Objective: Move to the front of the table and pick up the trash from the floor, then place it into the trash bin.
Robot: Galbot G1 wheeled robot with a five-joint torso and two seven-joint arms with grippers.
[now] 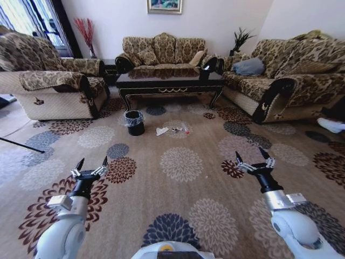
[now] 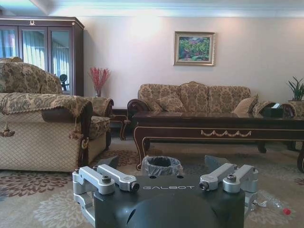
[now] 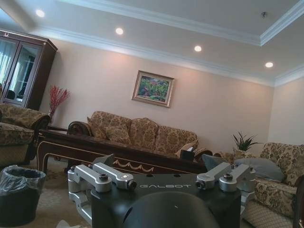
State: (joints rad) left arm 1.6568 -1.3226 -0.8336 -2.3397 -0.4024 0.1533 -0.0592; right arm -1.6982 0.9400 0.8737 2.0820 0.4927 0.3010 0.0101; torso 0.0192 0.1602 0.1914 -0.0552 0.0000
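Observation:
The dark wood table (image 1: 170, 83) stands in front of the far sofa, some way ahead of me. On the carpet before it lies the trash: a white paper scrap (image 1: 161, 130), a small dark wrapper (image 1: 176, 130) and a clear tube (image 1: 185, 128). Left of these stands the black trash bin (image 1: 134, 122) with its clear bag. My left gripper (image 1: 91, 164) and right gripper (image 1: 253, 156) hover low and open, far short of the trash. The left wrist view shows the bin (image 2: 161, 166), the table (image 2: 218, 126) and the red-capped tube (image 2: 278, 206). The right wrist view shows the bin (image 3: 19, 190).
An armchair (image 1: 54, 86) flanks the left and a long sofa (image 1: 285, 81) the right. A black tissue box (image 1: 205, 73) sits on the table. A thin dark rod (image 1: 21, 144) lies at the left edge, a white shoe (image 1: 330, 125) at the right. Patterned carpet (image 1: 180, 164) stretches ahead.

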